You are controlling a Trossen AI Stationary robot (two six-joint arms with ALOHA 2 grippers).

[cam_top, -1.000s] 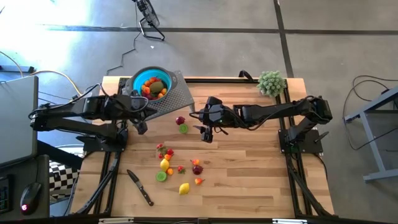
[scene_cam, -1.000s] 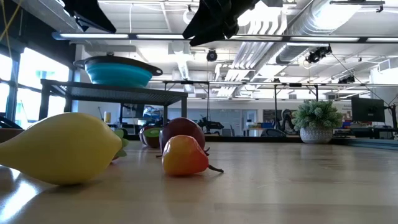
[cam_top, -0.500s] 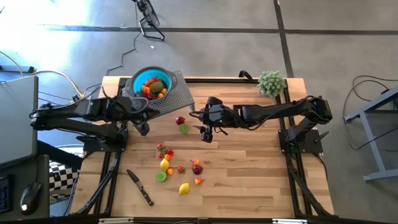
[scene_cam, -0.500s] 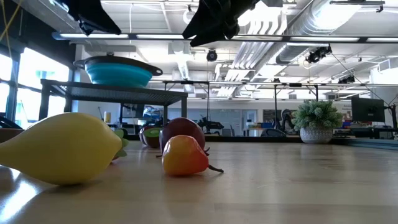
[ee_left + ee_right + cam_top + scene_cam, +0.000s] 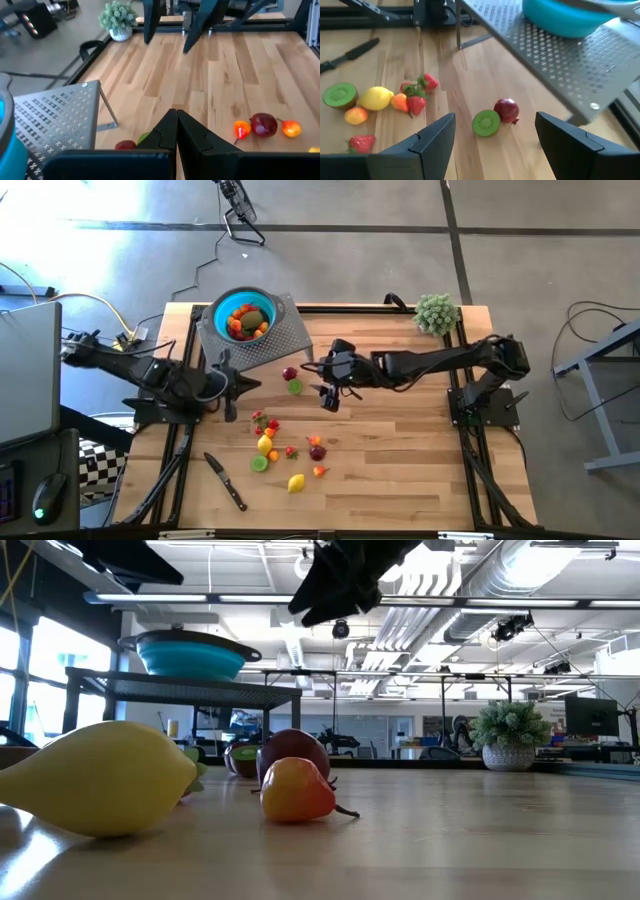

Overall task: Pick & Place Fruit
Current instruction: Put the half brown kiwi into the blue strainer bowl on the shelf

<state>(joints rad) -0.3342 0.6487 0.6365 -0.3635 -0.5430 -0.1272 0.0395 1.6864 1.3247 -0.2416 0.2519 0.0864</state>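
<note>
A teal bowl [image 5: 240, 316] holding several fruits stands on a perforated metal stand [image 5: 277, 338] at the table's far left. More small fruits lie loose on the wood. A maroon one [image 5: 290, 374] and a green kiwi half [image 5: 295, 387] lie beside the stand, and a cluster [image 5: 268, 430] lies nearer the front. My right gripper [image 5: 495, 145] hangs open above the kiwi half [image 5: 486, 123] and maroon fruit [image 5: 506, 110], touching neither. My left gripper [image 5: 176, 127] is shut and empty, left of the loose fruit and in front of the stand [image 5: 55, 120].
A black-handled knife [image 5: 226, 481] lies near the front left. A yellow lemon [image 5: 296, 483] sits close to the near edge, large in the low view [image 5: 100, 778]. A fuzzy green plant ball [image 5: 436, 312] stands at the far right corner. Bare wood lies on the right half.
My left gripper has swung away from the bowl's stand toward the table's near edge and sunk a little, staying shut and empty. The fruits have kept still.
</note>
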